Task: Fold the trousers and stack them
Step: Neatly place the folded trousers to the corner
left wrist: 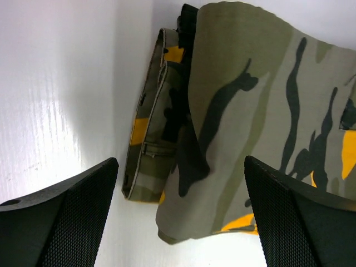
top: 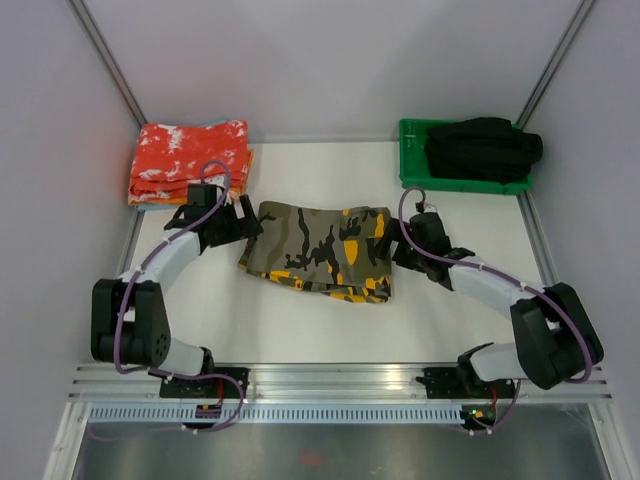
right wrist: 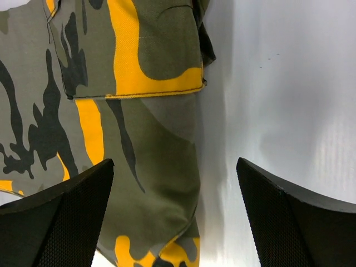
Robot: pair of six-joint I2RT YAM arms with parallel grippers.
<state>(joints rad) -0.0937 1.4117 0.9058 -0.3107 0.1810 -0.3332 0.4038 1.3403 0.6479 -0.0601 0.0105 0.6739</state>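
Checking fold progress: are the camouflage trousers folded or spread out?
Folded. The trousers lie as a compact rectangle; the left wrist view shows cloth layers stacked at its edge.

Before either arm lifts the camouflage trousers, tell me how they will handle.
The trousers will probably be floppy: they lie in soft, uneven folded layers. Lifted by one edge, those layers would likely sag and fall open. Pushed across the smooth table, they may bunch rather than slide whole.

Trousers (top: 318, 250): camouflage pattern only, no lettering readable.
Green tray (top: 410, 152): no markings readable.
Red cloths (top: 190, 160): no text readable.
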